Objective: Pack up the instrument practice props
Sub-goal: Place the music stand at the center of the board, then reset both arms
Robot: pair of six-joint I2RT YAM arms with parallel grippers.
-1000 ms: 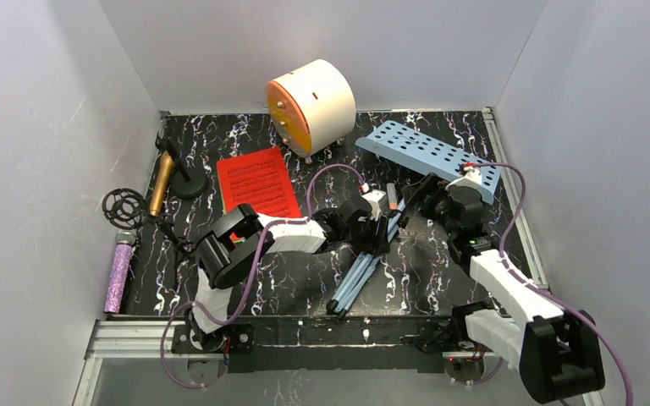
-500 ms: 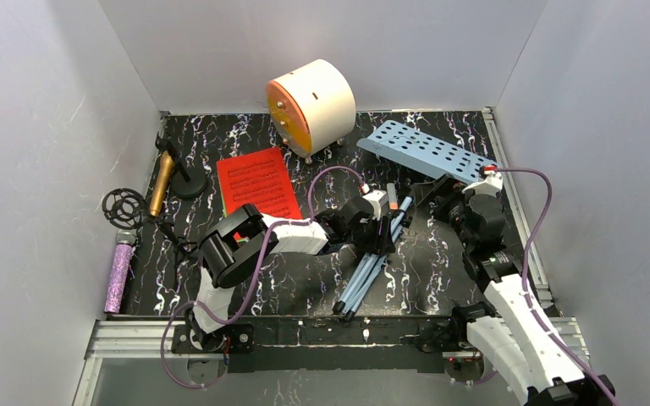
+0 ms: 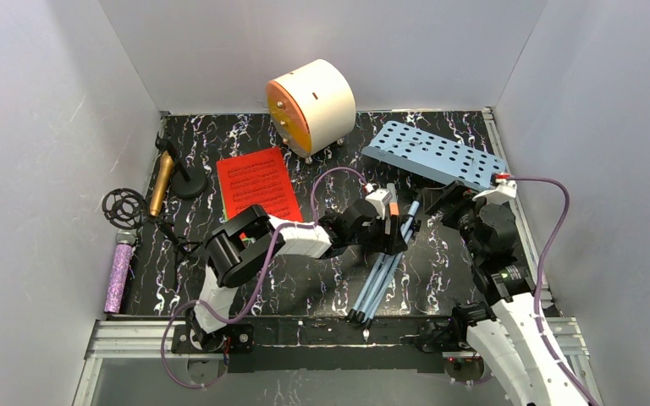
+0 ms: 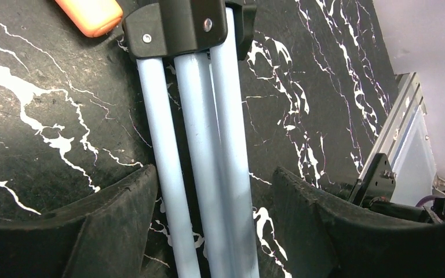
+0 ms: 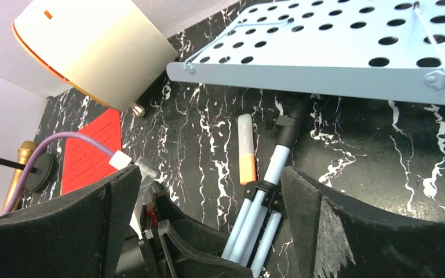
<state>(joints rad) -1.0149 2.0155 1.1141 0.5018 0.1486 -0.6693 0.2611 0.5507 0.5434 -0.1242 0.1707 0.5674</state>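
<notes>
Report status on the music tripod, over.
Left gripper open, straddling the tripod's folded legs. Right gripper open, empty, by the perforated tray. Orange-tipped stick beside the legs.

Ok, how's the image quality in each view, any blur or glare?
Top external: even soft light, sharp, no glare on the table. Left wrist: tripod legs in focus, own fingers dark and soft. Right wrist: perforated panel crisp, cream drum bright, not blown out.
</notes>
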